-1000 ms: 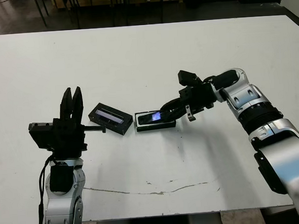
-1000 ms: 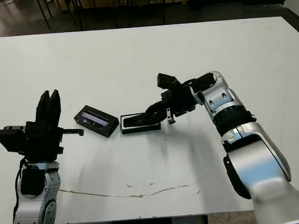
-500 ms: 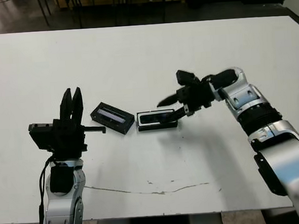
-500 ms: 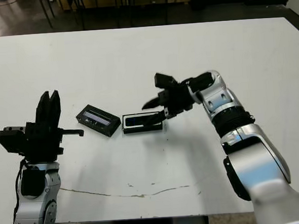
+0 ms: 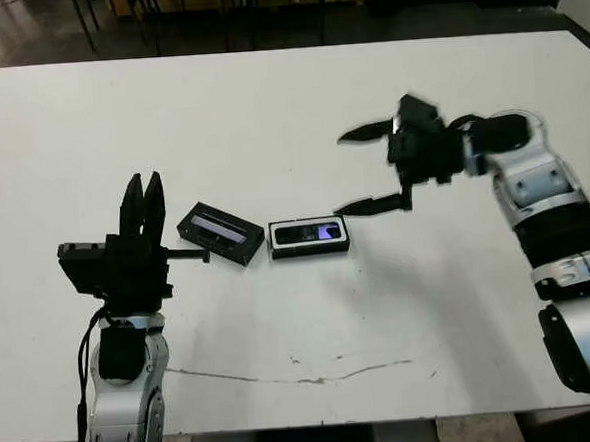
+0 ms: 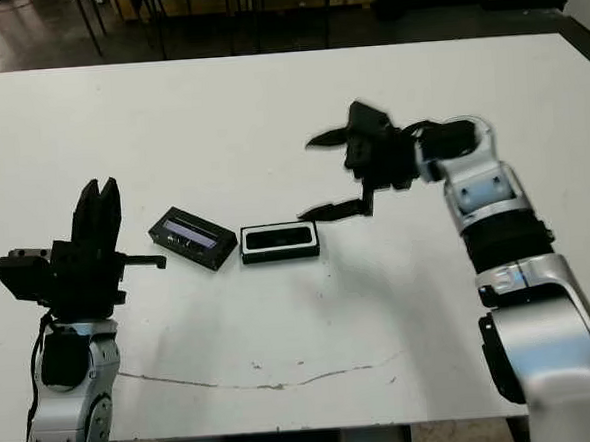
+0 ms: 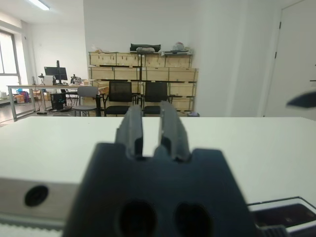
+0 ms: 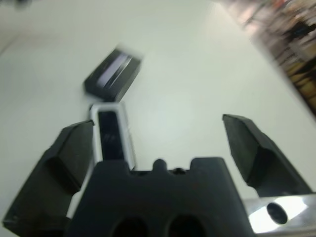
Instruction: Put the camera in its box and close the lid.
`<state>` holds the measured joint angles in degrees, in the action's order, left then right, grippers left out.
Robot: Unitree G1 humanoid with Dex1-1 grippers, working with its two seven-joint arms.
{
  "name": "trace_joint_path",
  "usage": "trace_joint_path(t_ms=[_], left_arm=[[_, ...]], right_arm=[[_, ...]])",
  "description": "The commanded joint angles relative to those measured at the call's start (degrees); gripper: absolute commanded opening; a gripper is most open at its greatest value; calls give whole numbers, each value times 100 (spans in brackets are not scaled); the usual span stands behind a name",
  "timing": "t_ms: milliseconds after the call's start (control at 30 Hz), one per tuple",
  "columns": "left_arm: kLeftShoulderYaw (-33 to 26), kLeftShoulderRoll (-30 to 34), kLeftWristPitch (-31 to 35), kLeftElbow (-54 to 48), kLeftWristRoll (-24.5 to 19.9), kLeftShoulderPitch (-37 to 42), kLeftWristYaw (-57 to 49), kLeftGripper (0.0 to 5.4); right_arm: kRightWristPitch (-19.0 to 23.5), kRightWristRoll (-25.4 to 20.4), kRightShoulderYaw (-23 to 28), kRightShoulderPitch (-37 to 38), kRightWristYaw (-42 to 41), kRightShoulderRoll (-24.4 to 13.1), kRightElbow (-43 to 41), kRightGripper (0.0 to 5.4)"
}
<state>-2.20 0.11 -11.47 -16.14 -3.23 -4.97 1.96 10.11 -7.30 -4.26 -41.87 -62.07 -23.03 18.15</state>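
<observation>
The camera [image 5: 307, 232], a slim black bar with a bluish glint, lies flat inside the box [image 5: 275, 251], a black tray with a white lining, near the table's middle. Just left of the box, open side up, the lid [image 5: 219, 234] rests at a slant and shows its pale strip. My right gripper [image 5: 340, 174] hovers to the right of the box and above it, open wide, holding nothing. In the right wrist view the camera [image 8: 109, 140], the box [image 8: 129, 144] and the lid [image 8: 112, 75] lie beyond the spread fingers. My left gripper [image 5: 141, 195] points forward, roughly level, left of the lid, fingers close together and empty.
The white table [image 5: 269, 122] stretches far behind the objects. A thin dark crack [image 5: 304, 374] runs along its front part. Chairs and wooden crates [image 7: 143, 59] stand beyond the table's far edge in the left wrist view.
My right gripper has let go of the camera, opened wide and pulled back up and to the right. The camera has settled flat in the box. The left arm has not moved.
</observation>
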Motion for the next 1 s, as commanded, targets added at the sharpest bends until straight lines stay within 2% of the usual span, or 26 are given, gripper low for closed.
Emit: trace_joint_path(t_ms=[33,100,200,300,400,567,700,867,1000], left_arm=[[-27,36,111,42,30,-76,-24,0],[-42,46,135,20,26,-83,-25,0],[-107,120,142,-2,22,-50,6,0],[-263,395,232,-36,-59,186,207,0],[-391,898,1025,-269,-267,678,555,0],[-183,2676,2745,-47,-358,2085,2209,0],[659,3429,3355,766,51,3293,3273,0],[2057,3662,3121,1915,1061,4596,4405,0],[2797,3416,2931,2809,1617,5407,5065,0]], right_arm=[[651,-139,334,712,1119,256,-990,537],[818,-186,415,1059,1605,373,-1448,517],[759,-235,433,1520,2007,440,-1779,457],[589,-288,428,1946,2048,356,-1888,389],[424,-269,388,2163,1939,164,-1915,319],[625,-336,384,2350,1988,1,-2138,206],[691,-450,367,2395,1956,-67,-2292,116],[847,-656,365,2398,1849,-129,-2301,2],[973,-733,348,2440,1832,-196,-2326,1]])
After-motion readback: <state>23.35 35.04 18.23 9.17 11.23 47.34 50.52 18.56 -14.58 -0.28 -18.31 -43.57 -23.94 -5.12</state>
